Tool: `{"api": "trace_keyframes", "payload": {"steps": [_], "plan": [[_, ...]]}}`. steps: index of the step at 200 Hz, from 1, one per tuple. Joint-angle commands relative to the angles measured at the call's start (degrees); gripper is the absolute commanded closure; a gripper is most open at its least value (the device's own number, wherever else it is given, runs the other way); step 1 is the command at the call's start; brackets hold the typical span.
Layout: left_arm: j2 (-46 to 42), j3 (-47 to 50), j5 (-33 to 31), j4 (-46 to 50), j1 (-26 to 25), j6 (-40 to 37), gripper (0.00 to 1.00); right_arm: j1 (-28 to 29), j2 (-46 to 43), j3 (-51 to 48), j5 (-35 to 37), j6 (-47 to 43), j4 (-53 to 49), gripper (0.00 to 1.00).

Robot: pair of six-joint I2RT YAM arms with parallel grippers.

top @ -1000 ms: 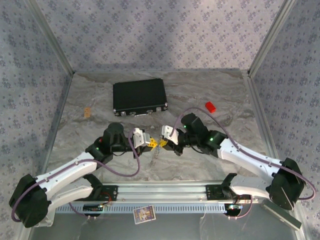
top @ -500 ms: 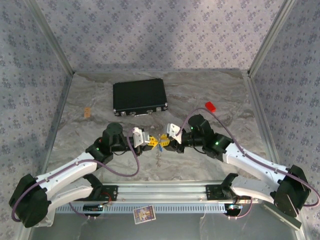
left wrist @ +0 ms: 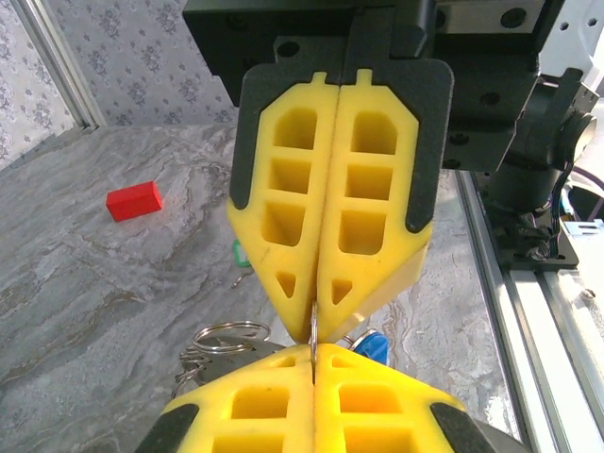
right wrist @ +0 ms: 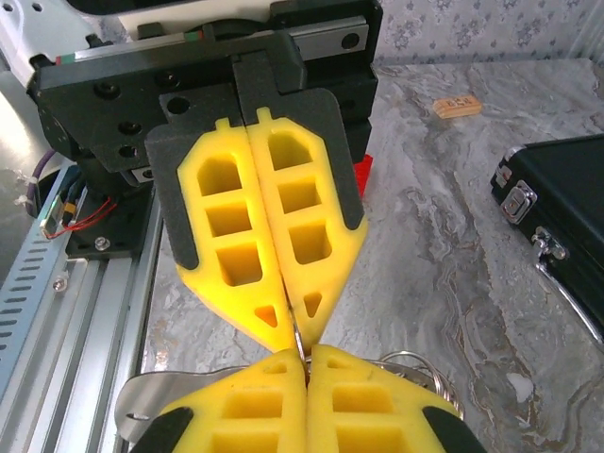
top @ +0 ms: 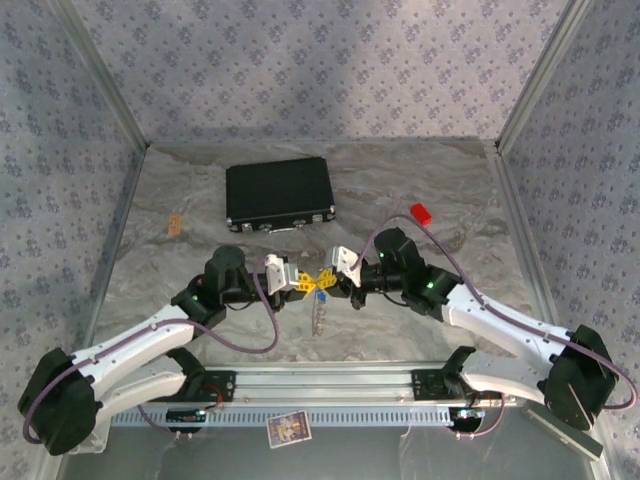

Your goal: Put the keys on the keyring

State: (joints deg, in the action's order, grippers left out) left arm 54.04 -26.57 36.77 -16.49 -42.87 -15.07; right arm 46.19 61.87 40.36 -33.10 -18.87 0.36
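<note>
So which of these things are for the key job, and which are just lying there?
For the job:
- keyring
- blue key
- green key
- left gripper and right gripper, both pinched shut, tip to tip

Just lying about:
- black case
- red block
- small tan block

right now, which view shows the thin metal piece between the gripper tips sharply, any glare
Left wrist: thin metal piece sharp, seen edge-on, no glare. Right wrist: it is equally crisp, light even. Top external: evenly lit, but it is too small to resolve.
</note>
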Motion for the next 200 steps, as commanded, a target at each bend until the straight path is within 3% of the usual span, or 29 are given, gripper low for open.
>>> {"api": "trace_keyframes", "payload": {"steps": [1,18,38,86,149,200], "plan": [[-1.1,-1.2,0.6,0.2,-0.6,-0.8,0.97,0.1,0.3,1.7,-0.7,-1.1,-1.9,1.0],[-1.4,-3.2,-1.4,6.9,-0.6,-3.6,0.79,0.2,0.4,4.2,1.1,-3.8,-7.2,1.0],[-1.5,-5.6,-2.2,14.3,-0.6,-7.0,0.76,0.7,1.0,7.7,4.1,-7.3,-14.2,1.0],[-0.4,-7.9,-1.4,18.2,-0.6,-10.6,0.8,2.5,4.1,14.6,7.9,-12.9,-25.0,1.0],[1.4,-8.3,1.2,15.2,-0.6,-9.3,0.84,4.7,6.1,18.2,8.5,-15.1,-27.4,1.0],[1.5,-8.3,1.7,14.9,-0.6,-9.1,1.0,5.2,6.9,18.9,7.0,-15.3,-26.6,1.0]]}}
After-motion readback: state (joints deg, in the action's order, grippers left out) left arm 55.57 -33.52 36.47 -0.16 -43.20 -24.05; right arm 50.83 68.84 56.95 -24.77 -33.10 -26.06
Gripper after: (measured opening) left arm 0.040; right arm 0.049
